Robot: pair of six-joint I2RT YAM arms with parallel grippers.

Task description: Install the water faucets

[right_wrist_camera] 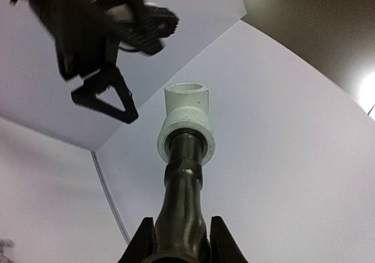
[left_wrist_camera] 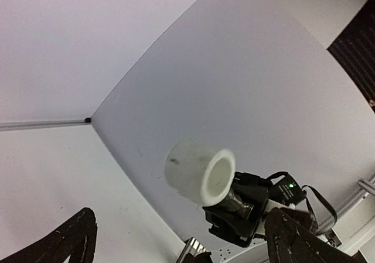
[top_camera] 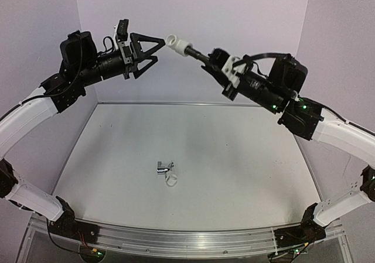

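raised high above the table (top_camera: 246,157), the left gripper (top_camera: 157,51) stands with its jaws spread wide, holding nothing. its fingertips point at the white elbow fitting (top_camera: 177,44) from just beside it, with a gap between them. the right gripper (top_camera: 215,60) is clamped on the matte black faucet (top_camera: 198,55), its two fingers (right_wrist_camera: 146,239) pressed against either side of the dark body. the faucet's stem is seated in the fitting's collar, and the fitting's free mouth is turned toward the left claw, as the left wrist view shows head-on. both arms meet near the back wall. down on the table, well apart from both claws, the chrome faucet (top_camera: 164,167) lies near the middle, with a small white ring (top_camera: 171,181) just beside it.
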